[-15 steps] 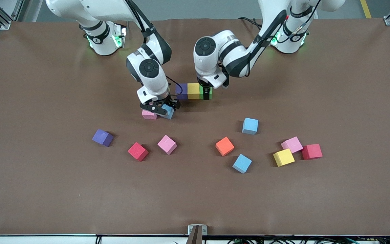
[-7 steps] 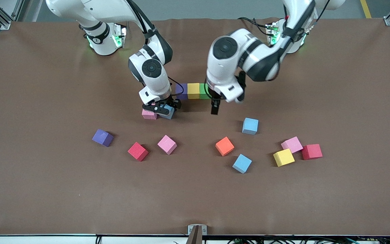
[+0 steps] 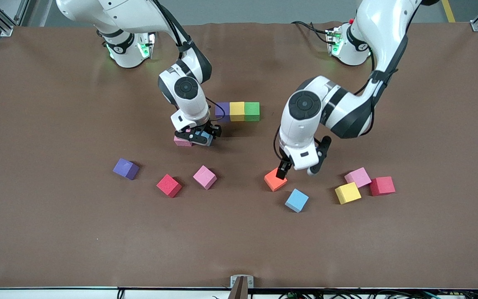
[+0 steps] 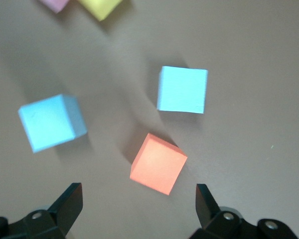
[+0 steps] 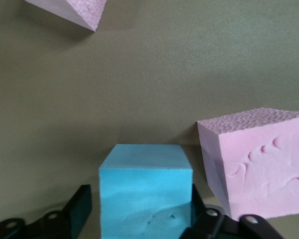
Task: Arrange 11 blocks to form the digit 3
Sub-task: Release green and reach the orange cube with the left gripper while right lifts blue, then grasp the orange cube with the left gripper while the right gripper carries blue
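From the front, a purple block (image 3: pixel 221 111), a yellow block (image 3: pixel 237 111) and a green block (image 3: pixel 252 111) stood touching in a row; the right gripper (image 3: pixel 198 136) was down at the table over a light blue block (image 3: pixel 208 139) beside a pink block (image 3: pixel 182 141); the left gripper (image 3: pixel 282 169) hung high above an orange block (image 3: pixel 275 180); the other blocks and two red cubes (image 3: pixel 169 185) lay scattered nearer the camera.

In the left wrist view, its fingers (image 4: pixel 67 206) stood wide apart, empty, the orange block (image 4: pixel 157 163) between them below.

In the right wrist view, the fingers (image 5: pixel 80 208) flanked the light blue block (image 5: pixel 145 194), one side touching, the other with a slight gap; the pink block (image 5: pixel 256 162) sat just beside.
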Robot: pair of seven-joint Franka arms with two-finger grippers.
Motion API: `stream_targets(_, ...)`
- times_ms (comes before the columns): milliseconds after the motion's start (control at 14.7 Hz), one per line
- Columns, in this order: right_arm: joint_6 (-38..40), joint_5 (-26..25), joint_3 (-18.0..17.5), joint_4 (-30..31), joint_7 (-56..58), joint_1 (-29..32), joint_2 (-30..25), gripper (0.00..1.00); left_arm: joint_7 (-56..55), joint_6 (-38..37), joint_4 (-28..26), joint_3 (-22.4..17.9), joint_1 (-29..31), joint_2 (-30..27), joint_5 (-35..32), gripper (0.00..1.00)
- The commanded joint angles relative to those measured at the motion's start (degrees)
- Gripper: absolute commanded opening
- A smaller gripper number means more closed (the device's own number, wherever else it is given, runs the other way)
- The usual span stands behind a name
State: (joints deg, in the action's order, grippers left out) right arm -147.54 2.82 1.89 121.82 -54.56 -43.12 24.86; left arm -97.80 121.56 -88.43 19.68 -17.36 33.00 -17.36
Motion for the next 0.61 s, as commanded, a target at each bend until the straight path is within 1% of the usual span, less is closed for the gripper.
stream_targets(0,0.0,-1.5,0.0,-0.7,2.3,0.4,0.5,0.43,15.1,-1.9,3.2,-1.8,-0.5,2.7,-1.4,1.00)
stream_targets(68,0.1,-1.5,0.1,-0.9,2.4,0.5,0.5,0.23,20.8,-1.9,3.0,-2.3,-0.4,2.9,-1.1,1.00)
stream_targets(136,0.3,-1.5,0.0,-1.4,2.6,0.8,0.5,0.13,25.0,-1.9,3.0,-2.4,-0.3,3.6,-1.2,1.00)
stream_targets(204,0.4,-1.4,0.0,-1.8,2.7,0.9,0.8,0.08,27.2,-1.8,3.0,-2.4,-0.3,4.0,-0.9,1.00)
stream_targets(340,0.2,-1.4,0.0,-3.2,2.5,0.1,1.7,0.05,27.3,-0.5,4.0,-2.1,-0.2,6.4,-0.1,1.00)
stream_targets(544,0.3,-1.3,-0.1,-4.2,2.3,-1.3,2.2,0.05,27.1,1.8,7.4,-2.1,-0.8,10.6,1.6,1.00)
